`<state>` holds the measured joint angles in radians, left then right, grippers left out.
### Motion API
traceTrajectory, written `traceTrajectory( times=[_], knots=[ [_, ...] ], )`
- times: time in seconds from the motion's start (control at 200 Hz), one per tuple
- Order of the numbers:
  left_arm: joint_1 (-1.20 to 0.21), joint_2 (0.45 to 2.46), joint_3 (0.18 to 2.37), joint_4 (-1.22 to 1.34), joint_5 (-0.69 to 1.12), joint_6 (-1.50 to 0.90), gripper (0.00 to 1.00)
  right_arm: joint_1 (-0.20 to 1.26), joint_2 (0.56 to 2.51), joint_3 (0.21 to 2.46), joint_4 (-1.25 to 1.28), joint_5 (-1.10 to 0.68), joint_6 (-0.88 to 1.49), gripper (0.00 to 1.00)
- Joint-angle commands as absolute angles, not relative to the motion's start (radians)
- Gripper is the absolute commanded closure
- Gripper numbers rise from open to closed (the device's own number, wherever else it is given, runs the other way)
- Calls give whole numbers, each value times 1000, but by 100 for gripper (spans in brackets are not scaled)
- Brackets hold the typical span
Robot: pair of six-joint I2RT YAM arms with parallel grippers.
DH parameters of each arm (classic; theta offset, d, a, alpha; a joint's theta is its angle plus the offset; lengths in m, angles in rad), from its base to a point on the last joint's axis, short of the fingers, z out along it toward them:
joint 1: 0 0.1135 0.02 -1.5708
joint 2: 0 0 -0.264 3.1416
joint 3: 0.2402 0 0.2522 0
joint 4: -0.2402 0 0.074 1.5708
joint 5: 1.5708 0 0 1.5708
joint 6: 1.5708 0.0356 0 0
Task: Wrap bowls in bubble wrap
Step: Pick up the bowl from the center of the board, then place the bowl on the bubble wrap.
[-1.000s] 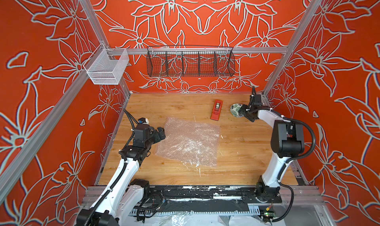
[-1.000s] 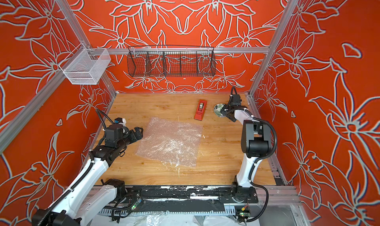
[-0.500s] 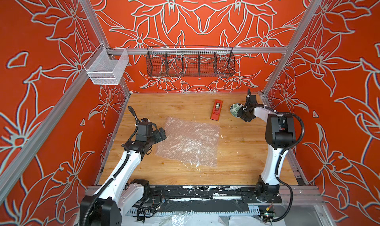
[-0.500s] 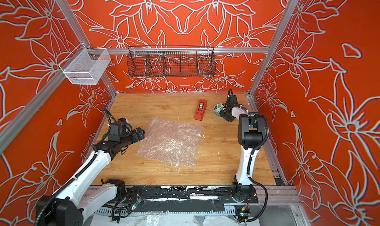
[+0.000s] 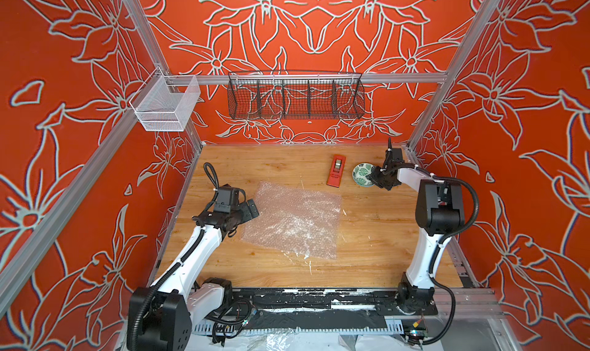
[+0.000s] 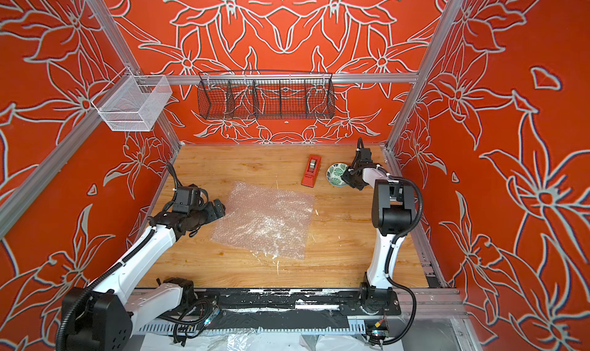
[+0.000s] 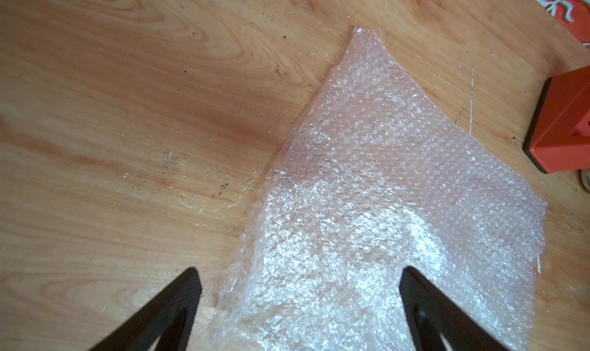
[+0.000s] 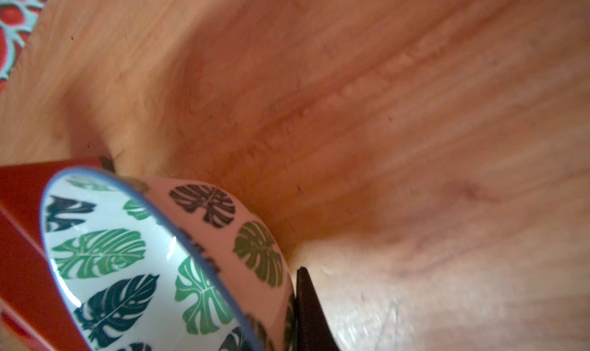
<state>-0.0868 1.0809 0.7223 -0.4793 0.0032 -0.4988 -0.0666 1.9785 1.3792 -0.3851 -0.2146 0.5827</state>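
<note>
- The bowl (image 5: 362,174) is small and round, white with light and dark green leaves inside and out and a thin blue rim. It is held at about 1 o'clock just above the wooden table (image 5: 367,237).
- The bubble wrap (image 5: 293,218) lies flat at the table's centre, at 7 o'clock from the bowl and well apart from it. It is a clear, whitish, roughly square sheet.
- The right gripper (image 5: 375,177) is closed on the bowl's 3 o'clock wall. In the right wrist view one finger (image 8: 308,304) presses the outside; its partner is hidden.
- The left gripper (image 5: 249,208) is spread wide over the wrap's 9 o'clock edge.
- A black wire basket (image 5: 295,98) with five compartments hangs at 12 o'clock, and a white mesh basket (image 5: 166,106) at 10 o'clock.
- A red tape dispenser (image 5: 336,171) lies just beside the bowl at its 9 o'clock.
</note>
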Motion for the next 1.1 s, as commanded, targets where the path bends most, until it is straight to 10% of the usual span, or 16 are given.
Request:
traceTrajectory(
  times=[0.0,0.51,1.096],
  knots=[
    [-87,1091,726,-511,-10,-525,3,-68,1819,1314,-401,-275,569,100],
    [-84,1100,741,-534,37,-533,3,389,1427,1065,-500,-263,584,100],
    [-68,1084,691,-572,52,-581,3,721,1852,1323,-410,-236,663,100]
  ],
)
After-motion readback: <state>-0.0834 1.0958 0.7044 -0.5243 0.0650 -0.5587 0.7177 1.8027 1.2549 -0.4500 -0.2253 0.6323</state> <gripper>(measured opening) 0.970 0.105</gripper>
